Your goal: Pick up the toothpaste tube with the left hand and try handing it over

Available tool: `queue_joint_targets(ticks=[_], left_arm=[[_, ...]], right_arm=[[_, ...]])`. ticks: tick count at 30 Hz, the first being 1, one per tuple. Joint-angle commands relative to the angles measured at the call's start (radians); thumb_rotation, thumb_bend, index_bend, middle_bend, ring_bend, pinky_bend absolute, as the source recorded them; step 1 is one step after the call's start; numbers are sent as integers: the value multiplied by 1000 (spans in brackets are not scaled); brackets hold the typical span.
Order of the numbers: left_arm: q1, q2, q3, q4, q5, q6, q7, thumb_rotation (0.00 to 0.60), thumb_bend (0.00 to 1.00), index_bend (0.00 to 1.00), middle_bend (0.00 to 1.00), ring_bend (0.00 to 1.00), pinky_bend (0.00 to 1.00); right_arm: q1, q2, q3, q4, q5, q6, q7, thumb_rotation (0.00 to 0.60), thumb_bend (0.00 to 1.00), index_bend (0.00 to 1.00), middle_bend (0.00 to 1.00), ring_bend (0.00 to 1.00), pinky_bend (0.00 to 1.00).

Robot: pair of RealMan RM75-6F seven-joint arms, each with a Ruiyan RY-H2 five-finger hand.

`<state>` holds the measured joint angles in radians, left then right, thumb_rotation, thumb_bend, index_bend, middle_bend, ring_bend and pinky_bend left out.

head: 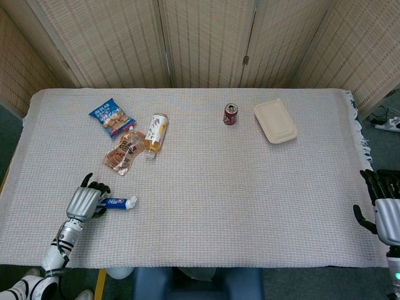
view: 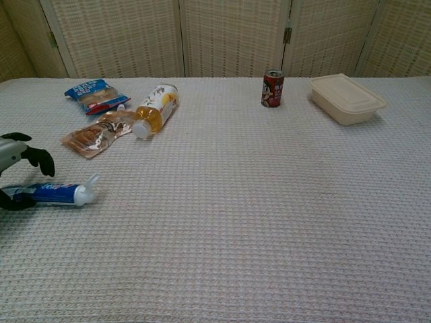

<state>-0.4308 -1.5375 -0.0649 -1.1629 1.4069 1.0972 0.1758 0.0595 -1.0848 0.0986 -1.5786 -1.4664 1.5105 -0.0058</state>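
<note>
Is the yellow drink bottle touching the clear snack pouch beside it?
Touching. In the chest view, the cap end of the bottle meets the pouch with no gap.

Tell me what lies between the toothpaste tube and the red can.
Nothing: in the head view, only bare woven cloth runs from the toothpaste tube to the red can.
</note>
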Motion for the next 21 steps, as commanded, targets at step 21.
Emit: queue_joint_targets(ticks=[21], left_arm=[[-24, -29, 22, 76, 34, -15, -154, 600, 495, 610, 622, 528, 311]], right_arm=[[5, 0, 2, -12, 9, -13, -14, 600, 462, 90, 115, 134, 37]])
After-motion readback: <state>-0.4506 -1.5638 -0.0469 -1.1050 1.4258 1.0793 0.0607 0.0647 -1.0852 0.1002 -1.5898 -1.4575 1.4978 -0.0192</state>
